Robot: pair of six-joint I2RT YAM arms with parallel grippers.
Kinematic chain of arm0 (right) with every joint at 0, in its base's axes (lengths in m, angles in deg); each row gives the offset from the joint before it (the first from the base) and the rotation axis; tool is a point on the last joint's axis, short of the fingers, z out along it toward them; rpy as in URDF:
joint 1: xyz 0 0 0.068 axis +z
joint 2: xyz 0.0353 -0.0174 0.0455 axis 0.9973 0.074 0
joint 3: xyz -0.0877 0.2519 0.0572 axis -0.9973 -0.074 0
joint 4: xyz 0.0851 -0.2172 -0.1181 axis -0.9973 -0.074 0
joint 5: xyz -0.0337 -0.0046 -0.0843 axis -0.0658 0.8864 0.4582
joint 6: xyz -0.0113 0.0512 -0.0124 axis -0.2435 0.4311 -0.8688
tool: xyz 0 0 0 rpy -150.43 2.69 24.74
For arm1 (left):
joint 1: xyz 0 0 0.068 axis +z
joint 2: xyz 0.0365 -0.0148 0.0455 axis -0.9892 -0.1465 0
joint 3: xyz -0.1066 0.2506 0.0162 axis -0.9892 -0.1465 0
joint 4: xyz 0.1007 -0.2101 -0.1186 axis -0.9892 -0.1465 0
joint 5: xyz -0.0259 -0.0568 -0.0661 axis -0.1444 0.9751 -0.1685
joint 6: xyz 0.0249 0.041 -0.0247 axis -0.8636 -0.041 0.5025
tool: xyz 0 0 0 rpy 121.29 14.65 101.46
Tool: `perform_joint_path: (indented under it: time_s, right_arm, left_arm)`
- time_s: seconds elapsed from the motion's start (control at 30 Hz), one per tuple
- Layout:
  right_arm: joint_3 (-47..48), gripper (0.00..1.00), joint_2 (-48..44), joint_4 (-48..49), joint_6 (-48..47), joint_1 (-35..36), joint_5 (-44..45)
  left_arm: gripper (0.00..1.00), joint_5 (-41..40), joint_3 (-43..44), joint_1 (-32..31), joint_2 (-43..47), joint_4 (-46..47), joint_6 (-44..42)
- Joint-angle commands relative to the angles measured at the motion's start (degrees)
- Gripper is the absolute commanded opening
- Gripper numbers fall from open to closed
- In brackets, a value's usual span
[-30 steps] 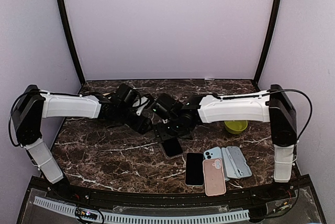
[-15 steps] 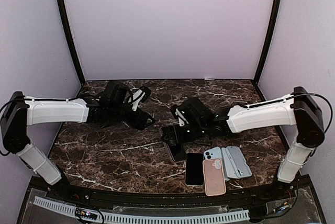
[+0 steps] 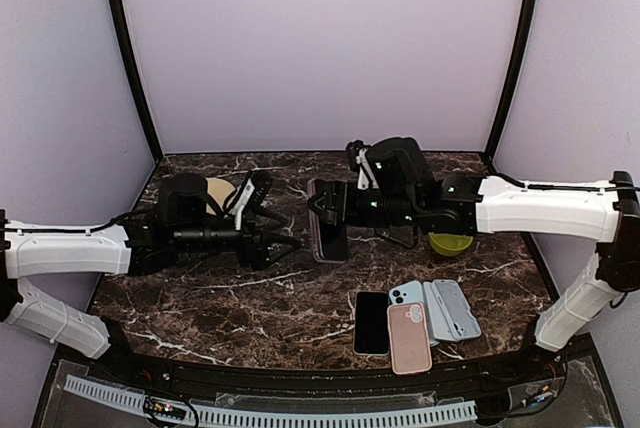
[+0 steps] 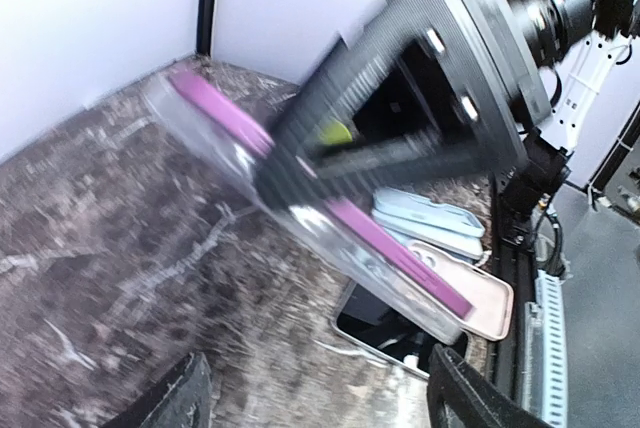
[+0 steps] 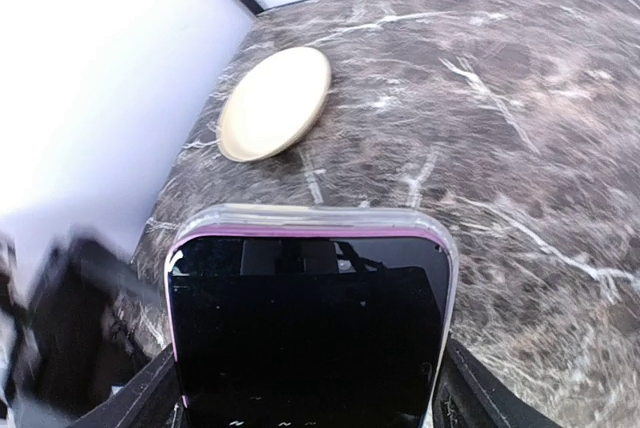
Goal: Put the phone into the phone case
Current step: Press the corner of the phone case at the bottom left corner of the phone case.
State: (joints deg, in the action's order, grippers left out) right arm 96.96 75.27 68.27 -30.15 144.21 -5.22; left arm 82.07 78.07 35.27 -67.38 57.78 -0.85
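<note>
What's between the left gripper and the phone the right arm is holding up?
Nothing. The top view shows only bare marble table between the open left gripper and the phone in the right gripper.

Quick tally from us: 2 phones for sure, 1 cased phone [image 3: 330, 244] w/ clear shell + purple rim and 1 black phone [image 3: 371, 323] lying flat. Loose cases: 1 pink case [image 3: 409, 338] and 2 grey cases [image 3: 457, 310], overlapping so approx. Then 1 light-blue item [image 3: 405, 295], phone or case, we can't tell. Also 1 yellow-green bowl [image 3: 450, 244] & 1 tan disc [image 3: 219, 191].
</note>
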Motion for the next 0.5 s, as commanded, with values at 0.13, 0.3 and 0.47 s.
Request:
perform_joint_path:
  time_s: [0.13, 0.3, 0.47]
  right_arm:
    - [0.32, 0.36, 1.6, -4.15, 12.26, -0.2, 6.82]
    - [-2.01, 0.35, 1.66, 0.77, 15.22, -0.45, 4.11]
    - [-2.22, 0.35, 2.6, 0.25, 15.39, -0.45, 3.41]
  left_arm:
    - [0.77, -8.38, -4.95, -3.98, -2.79, 7.44, 8.5]
    - [0.77, -10.57, -6.06, -8.44, -4.63, 8.44, 6.06]
    - [0.72, -11.93, -8.14, -10.68, -7.04, 13.43, 6.79]
